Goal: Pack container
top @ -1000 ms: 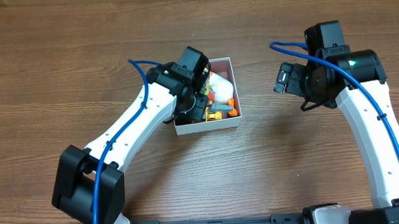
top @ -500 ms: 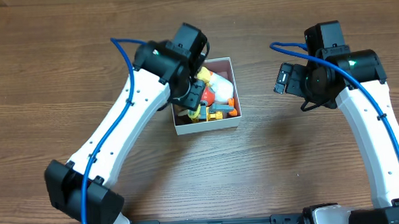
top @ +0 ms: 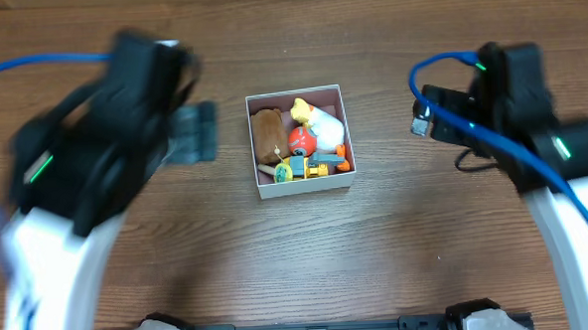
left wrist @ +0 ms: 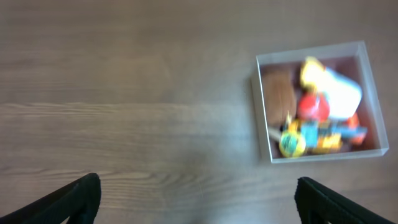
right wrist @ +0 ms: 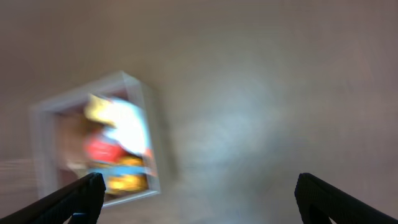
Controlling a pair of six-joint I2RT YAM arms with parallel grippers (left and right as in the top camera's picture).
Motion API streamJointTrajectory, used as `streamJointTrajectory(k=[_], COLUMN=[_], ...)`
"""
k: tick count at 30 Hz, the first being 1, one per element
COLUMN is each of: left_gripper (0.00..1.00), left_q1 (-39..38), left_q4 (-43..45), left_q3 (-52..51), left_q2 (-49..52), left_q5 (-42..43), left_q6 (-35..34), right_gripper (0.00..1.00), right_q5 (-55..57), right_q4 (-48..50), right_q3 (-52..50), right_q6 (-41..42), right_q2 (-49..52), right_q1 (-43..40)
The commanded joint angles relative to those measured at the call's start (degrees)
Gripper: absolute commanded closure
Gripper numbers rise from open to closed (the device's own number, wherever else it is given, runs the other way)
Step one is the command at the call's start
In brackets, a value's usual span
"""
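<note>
The container (top: 304, 189), a white-walled square box, stands mid-table holding a brown plush (top: 268, 134), a red ball (top: 301, 140), a white and yellow duck (top: 324, 126) and small yellow, blue and orange toys (top: 316, 166). My left gripper (top: 197, 131) hovers blurred to the left of it, open and empty. In the left wrist view the container (left wrist: 263, 118) lies at the upper right, away from the open gripper (left wrist: 202, 202). My right gripper (top: 423, 116) is right of the box, open and empty. In the right wrist view the container (right wrist: 142, 87) is at the left of the open gripper (right wrist: 199, 199).
Bare wooden tabletop (top: 397, 250) surrounds the box on all sides. Blue cables (top: 439, 69) loop off both arms. Both arms are motion-blurred.
My left gripper opened and pulled up and away to the left out of the container, uncovering the toys. The right arm shifted a little.
</note>
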Motion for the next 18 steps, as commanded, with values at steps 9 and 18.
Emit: streamJointTrajectory(k=[9, 18], left_gripper=[0.00, 0.00], left_q1=[1.3, 1.3], left_q4=[-4.0, -3.4], left_q3=[1.0, 1.0], left_q2=[-17.8, -18.9], left_q5=[-6.2, -5.9], left_q6=[-6.1, -6.3], right_gripper=[0.00, 0.00], right_q5=[-3.5, -4.5], right_q4=[0.0, -6.4], right_q3=[1.4, 1.2], right_q6=[-1.6, -1.6], right_q2=[-32.2, -33.8], right_q1=[0.9, 0.9])
